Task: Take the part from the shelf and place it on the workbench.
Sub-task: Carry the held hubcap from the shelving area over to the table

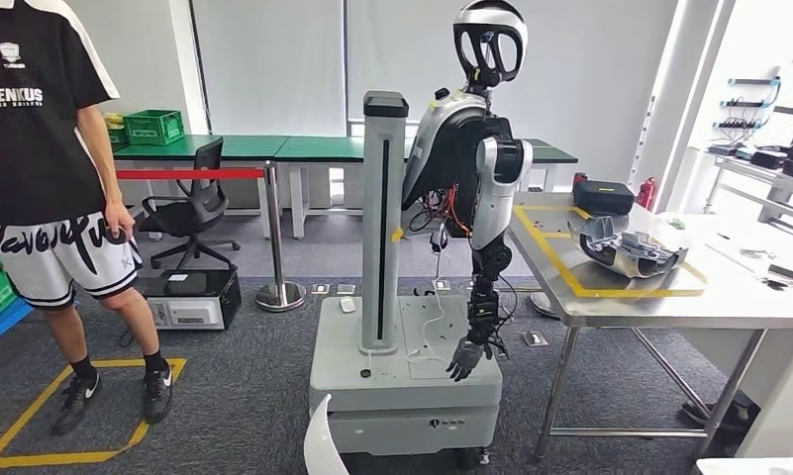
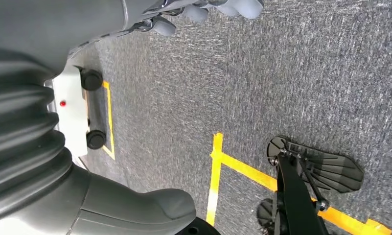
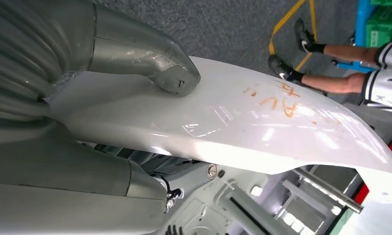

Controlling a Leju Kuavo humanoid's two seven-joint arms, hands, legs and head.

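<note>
Right hand (image 3: pixel 110 83) is gripping the white part (image 3: pixel 242 117), thumb pressing on top so the curved panel is not slipping while I am carrying it; left hand (image 2: pixel 208 10) is hanging empty over the carpet (image 2: pixel 282 73).

You see the part (image 3: pixel 242 117) as a long, glossy white curved panel with orange handwriting scrawled on its upper face, its surface catching bright reflections. It is held off the floor. In the head view its pale curved tip (image 1: pixel 323 445) rises at the bottom edge, well apart from the steel workbench (image 1: pixel 729 297) with yellow tape.
</note>
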